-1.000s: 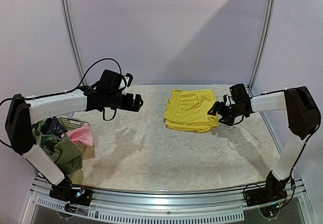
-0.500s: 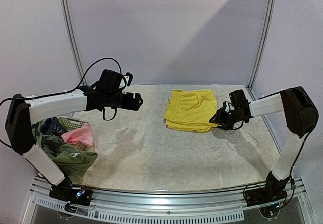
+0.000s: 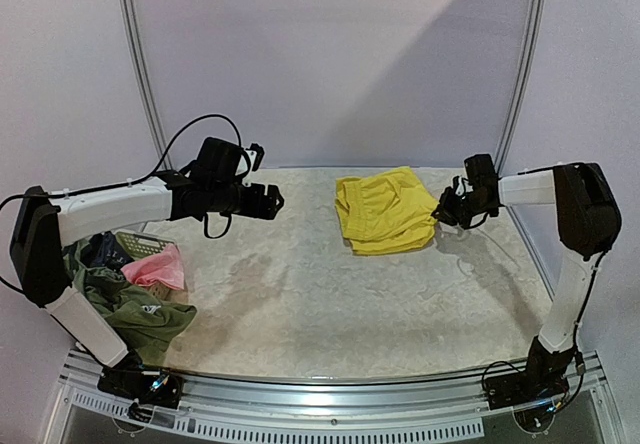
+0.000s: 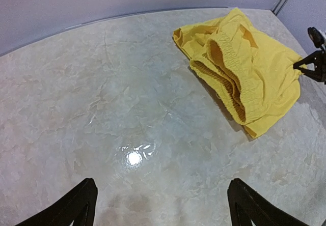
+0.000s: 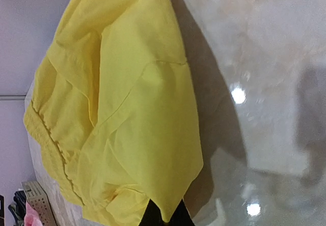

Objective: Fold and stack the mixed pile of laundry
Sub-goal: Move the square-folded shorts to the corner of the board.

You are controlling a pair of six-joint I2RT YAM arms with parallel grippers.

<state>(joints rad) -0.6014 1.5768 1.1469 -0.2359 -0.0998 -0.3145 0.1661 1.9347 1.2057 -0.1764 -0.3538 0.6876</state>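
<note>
Yellow shorts (image 3: 385,211) lie crumpled on worktop (image 3: 330,304), waistband edge facing left arm. Right jaws clamped on shorts' right corner, fabric pinched at tips. Left jaws wide apart, empty, hovering well left of shorts. Rest of laundry pile (image 3: 135,299) further left of shorts: olive top (image 3: 150,314), pink piece (image 3: 160,267), beside mesh basket (image 3: 142,242).
</note>
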